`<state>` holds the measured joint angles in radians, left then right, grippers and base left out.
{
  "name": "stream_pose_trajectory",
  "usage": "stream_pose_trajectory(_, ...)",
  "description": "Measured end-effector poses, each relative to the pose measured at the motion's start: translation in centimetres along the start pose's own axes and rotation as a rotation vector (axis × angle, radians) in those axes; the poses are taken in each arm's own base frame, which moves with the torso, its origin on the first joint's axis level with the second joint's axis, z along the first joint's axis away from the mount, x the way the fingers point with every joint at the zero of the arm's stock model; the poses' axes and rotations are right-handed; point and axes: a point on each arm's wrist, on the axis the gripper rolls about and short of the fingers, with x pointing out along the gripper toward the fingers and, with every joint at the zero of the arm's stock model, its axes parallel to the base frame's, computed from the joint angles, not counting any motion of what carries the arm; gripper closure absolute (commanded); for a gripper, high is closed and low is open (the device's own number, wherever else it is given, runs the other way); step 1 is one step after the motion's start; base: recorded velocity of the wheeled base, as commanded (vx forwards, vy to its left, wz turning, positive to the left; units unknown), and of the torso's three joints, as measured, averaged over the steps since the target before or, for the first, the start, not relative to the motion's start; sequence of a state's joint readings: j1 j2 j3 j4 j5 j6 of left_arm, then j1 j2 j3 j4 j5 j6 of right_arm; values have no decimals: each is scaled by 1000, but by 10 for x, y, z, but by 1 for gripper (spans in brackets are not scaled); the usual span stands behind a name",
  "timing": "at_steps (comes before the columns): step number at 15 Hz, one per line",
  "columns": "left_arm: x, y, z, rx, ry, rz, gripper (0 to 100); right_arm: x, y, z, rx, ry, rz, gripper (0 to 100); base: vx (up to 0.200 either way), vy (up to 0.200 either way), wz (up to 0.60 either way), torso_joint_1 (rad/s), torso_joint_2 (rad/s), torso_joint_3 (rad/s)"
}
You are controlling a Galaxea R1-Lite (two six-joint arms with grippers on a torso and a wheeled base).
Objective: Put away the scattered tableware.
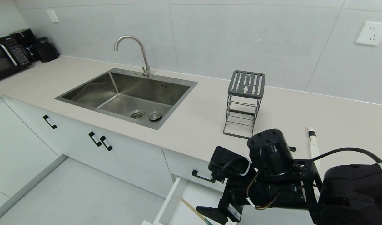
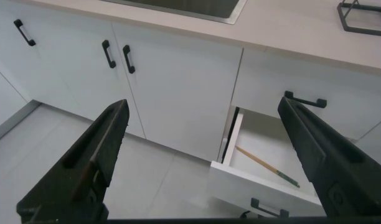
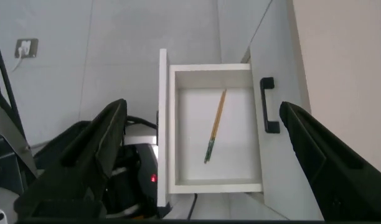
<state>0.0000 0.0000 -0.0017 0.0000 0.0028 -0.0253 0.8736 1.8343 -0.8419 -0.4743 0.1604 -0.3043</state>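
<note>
Our right gripper (image 3: 202,109) hangs spread, empty, over the drawer (image 3: 240,143); 1 white utensil (image 1: 312,143) lies beyond it on the counter (image 1: 194,118), front-to-back.

Grey tiled wall (image 1: 228,34) carries a white socket (image 1: 372,33). Beige counter (image 1: 334,115) tops white cabinets (image 1: 19,150) with black handles (image 1: 49,122). Pale grey tiles cover the floor (image 1: 81,193).

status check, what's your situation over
Left gripper open, empty. Right gripper open above the open drawer. Chopsticks in drawer, white utensil on counter. Nothing blocking.
</note>
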Motion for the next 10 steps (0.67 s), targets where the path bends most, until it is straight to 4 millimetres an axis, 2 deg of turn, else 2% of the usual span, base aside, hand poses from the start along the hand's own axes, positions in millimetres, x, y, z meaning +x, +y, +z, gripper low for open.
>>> stream_pose_trajectory(3, 0, 0, 0, 0, 0, 0, 0, -21, -2, -19, 52, 12, -73, 0, 0, 0, 0, 0, 0, 0)
stream_pose_trajectory(5, 0, 0, 0, 0, 0, 0, 0, -32, -12, -27, 78, 24, -125, 0, 0, 0, 0, 0, 0, 0)
stream_pose_trajectory(10, 0, 0, 0, 0, 0, 0, 0, -48, -34, -34, 117, 18, -206, 0, 0, 0, 0, 0, 0, 0)
